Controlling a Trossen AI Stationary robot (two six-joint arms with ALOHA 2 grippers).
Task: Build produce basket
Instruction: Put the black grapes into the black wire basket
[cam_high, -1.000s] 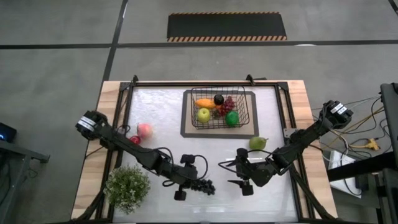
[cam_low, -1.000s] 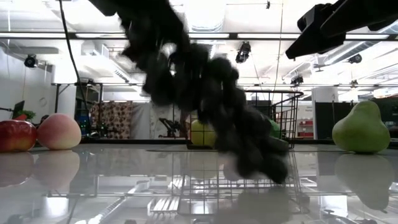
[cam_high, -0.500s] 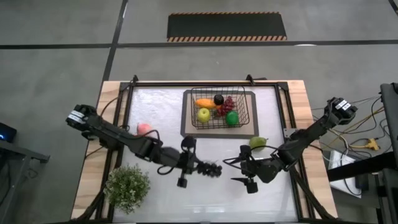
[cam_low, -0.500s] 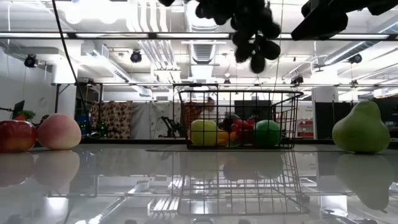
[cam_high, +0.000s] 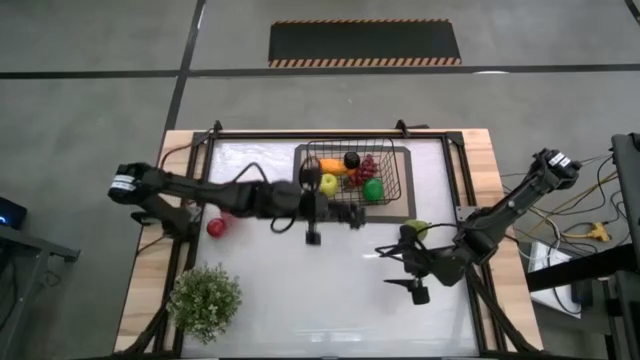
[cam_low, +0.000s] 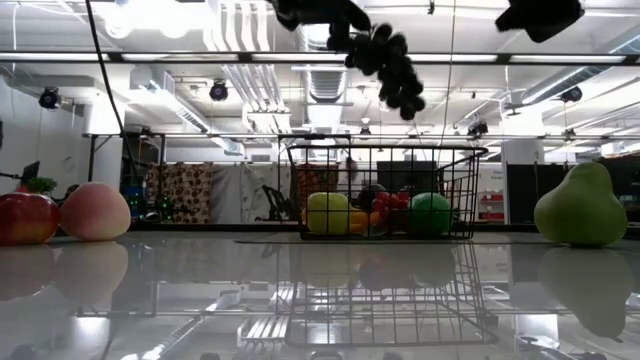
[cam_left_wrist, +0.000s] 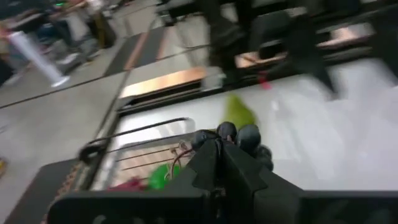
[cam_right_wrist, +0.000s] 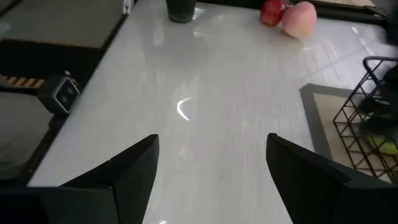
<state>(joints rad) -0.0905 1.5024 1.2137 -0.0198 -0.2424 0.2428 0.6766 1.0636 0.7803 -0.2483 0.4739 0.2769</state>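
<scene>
Two arms working over white bench (cam_high: 300, 300). Left gripper (cam_high: 340, 213) hanging in air at near edge of black wire basket (cam_high: 392, 196), jaws clamped on dark grape bunch (cam_low: 385, 60); bunch dangling high above basket rim in low view, also showing past dark fingers (cam_left_wrist: 214, 163) in left wrist view. Basket sitting on flat dark mat (cam_high: 298, 195) at far middle of bench, already holding yellow-green apple (cam_high: 327, 184), orange mango (cam_high: 328, 166), dark plum (cam_high: 352, 159), red grapes (cam_high: 366, 170) and green apple (cam_high: 373, 189). Lying outside basket: red apple (cam_high: 216, 226) close beside left arm; peach (cam_low: 95, 211) resting just beside this apple in low view, hidden under arm from above; green pear (cam_high: 415, 230) near right arm, right of mat. Right gripper (cam_high: 402, 268) hovering well above bare bench, near pear, jaws standing wide apart and holding nothing. Bushy potted plant (cam_high: 204, 302) standing at near left corner of bench.
</scene>
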